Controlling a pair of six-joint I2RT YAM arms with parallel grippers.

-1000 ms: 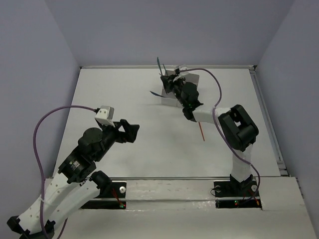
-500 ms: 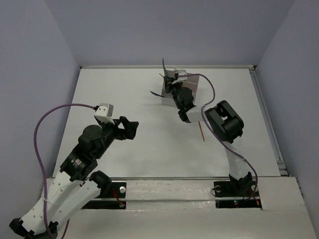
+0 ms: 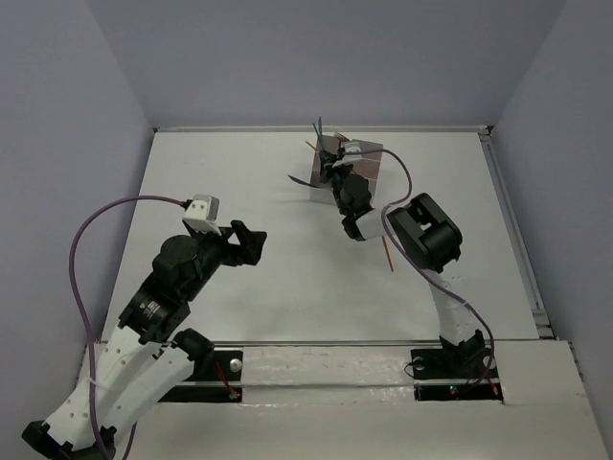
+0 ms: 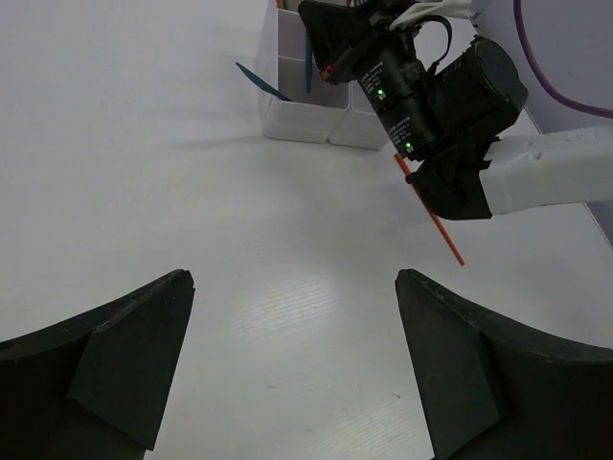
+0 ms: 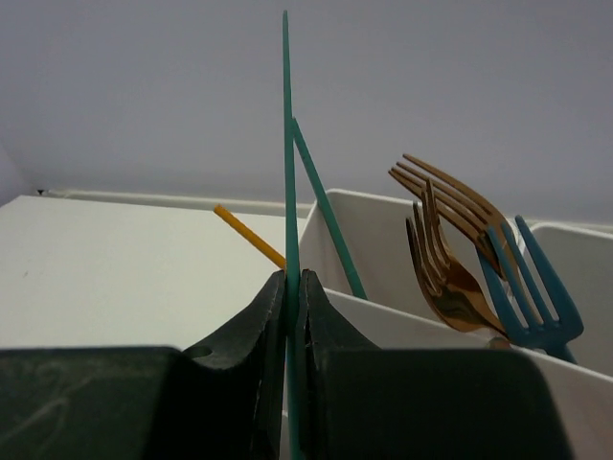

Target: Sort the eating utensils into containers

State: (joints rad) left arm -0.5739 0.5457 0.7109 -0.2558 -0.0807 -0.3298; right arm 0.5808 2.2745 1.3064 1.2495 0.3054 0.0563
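Observation:
My right gripper [image 3: 332, 165] [image 5: 294, 283] is shut on a thin teal utensil [image 5: 286, 144] and holds it upright at the near wall of the white container block [image 3: 347, 165] [image 5: 421, 316]. In the right wrist view the block holds two orange-brown forks [image 5: 450, 244], a blue fork [image 5: 536, 287], another teal handle [image 5: 326, 211] and an orange handle [image 5: 247, 237]. An orange-brown utensil [image 3: 387, 253] [image 4: 436, 222] lies on the table beside the right arm. A teal utensil [image 3: 299, 180] [image 4: 261, 80] leans out at the block's left. My left gripper [image 3: 251, 245] [image 4: 292, 364] is open and empty, above bare table.
Purple cables [image 3: 96, 230] loop from both arms. The right arm's forearm [image 4: 460, 105] hangs over the table in front of the block. A raised rail [image 3: 512, 220] runs along the table's right edge, and grey walls enclose the table.
The right arm folded inward and brought the teal utensil rightward, upright over the block. The left arm shifted only slightly.

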